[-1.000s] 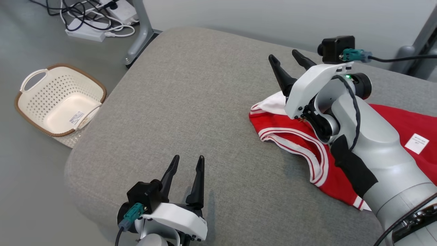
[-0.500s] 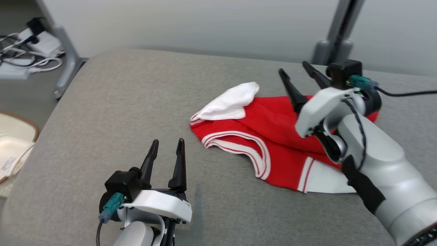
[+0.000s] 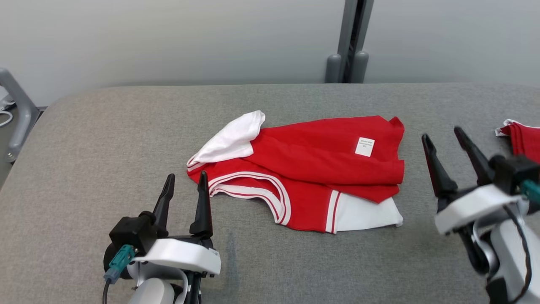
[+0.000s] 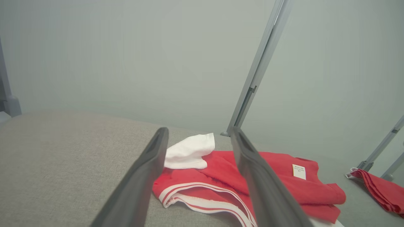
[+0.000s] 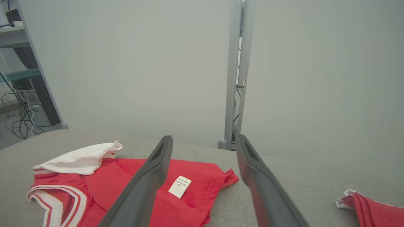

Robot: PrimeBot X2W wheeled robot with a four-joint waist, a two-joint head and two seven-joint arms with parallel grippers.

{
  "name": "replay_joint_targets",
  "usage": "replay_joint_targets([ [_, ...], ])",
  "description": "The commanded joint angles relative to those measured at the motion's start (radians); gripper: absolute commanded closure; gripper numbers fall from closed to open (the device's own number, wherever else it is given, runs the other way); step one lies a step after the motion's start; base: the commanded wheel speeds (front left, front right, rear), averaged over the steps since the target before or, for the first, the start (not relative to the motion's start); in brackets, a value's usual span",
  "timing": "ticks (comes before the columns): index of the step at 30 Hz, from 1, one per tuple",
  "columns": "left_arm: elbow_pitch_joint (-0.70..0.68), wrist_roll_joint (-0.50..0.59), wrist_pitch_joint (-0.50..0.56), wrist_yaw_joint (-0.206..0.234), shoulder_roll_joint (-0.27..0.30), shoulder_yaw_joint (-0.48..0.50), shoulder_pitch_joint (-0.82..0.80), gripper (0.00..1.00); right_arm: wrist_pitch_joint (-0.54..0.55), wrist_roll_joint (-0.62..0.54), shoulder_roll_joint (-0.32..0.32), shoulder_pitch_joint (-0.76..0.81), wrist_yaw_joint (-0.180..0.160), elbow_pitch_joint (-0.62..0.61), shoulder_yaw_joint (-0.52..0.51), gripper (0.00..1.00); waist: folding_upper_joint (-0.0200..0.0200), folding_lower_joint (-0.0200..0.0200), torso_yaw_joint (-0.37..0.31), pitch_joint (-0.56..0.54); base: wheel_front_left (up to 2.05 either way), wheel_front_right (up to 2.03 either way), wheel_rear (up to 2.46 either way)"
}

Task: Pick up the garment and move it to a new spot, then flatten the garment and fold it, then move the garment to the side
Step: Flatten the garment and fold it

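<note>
Two grippers stand over the grey padded surface (image 3: 105,126), each with its jaws spread wide and nothing between them. The garment (image 3: 320,147), red with white sleeves and white striped trim, lies loosely folded and flat on that surface, between the two grippers. It is nearer the left gripper (image 3: 187,175): its striped edge lies just ahead of and to the right of that gripper's right fingertip, though whether the two touch cannot be told. Seen from the left wrist, one white sleeve (image 4: 189,151) shows in the gap beyond the fingertips, and the red body runs on behind the right finger. The right gripper (image 3: 441,133) stands to the garment's other side, apart from it, with a strip of bare grey between its left finger and the cloth's edge. From the right wrist, a small white label (image 5: 180,186) on the red cloth faces up and shows low in the gap, just beside the left finger. A second red cloth (image 3: 521,137) with a white edge lies on the surface to the outer side of the right gripper's right finger, near it. A grey post (image 3: 348,42) rises beyond the surface, ahead of both sets of jaws.
</note>
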Motion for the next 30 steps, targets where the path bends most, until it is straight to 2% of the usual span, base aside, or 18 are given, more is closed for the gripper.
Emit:
replay_joint_targets([
  [1, -0.007, 0.009, -0.004, -0.005, 0.004, 0.011, 0.012, 0.00, -0.005, -0.024, 0.021, 0.053, 0.000, -0.032, -0.038, 0.00, 0.0000, 0.0000, -0.010, -0.002, 0.00, 0.00, 0.00],
  [6, -0.006, 0.024, -0.004, -0.010, 0.004, 0.023, 0.035, 0.00, -0.005, -0.084, 0.098, 0.185, 0.000, -0.103, -0.156, 0.00, 0.0000, 0.0000, -0.019, -0.005, 0.00, 0.00, 0.00],
  [12, 0.007, 0.038, -0.004, -0.020, 0.004, 0.018, 0.034, 0.00, -0.005, -0.130, 0.141, 0.243, 0.000, -0.128, -0.197, 0.00, 0.0000, 0.0000, -0.014, -0.006, 0.00, 0.00, 0.00],
  [18, 0.008, 0.048, -0.004, -0.022, 0.004, 0.004, 0.027, 0.00, 0.013, -0.117, 0.145, 0.225, 0.000, -0.086, -0.210, 0.00, 0.0000, 0.0000, 0.003, 0.003, 0.00, 0.00, 0.00],
  [30, 0.010, 0.056, -0.004, -0.016, 0.004, -0.030, -0.002, 0.00, 0.060, 0.002, 0.131, 0.127, 0.000, 0.053, -0.212, 0.00, 0.0000, 0.0000, 0.072, 0.062, 0.00, 0.00, 0.00],
])
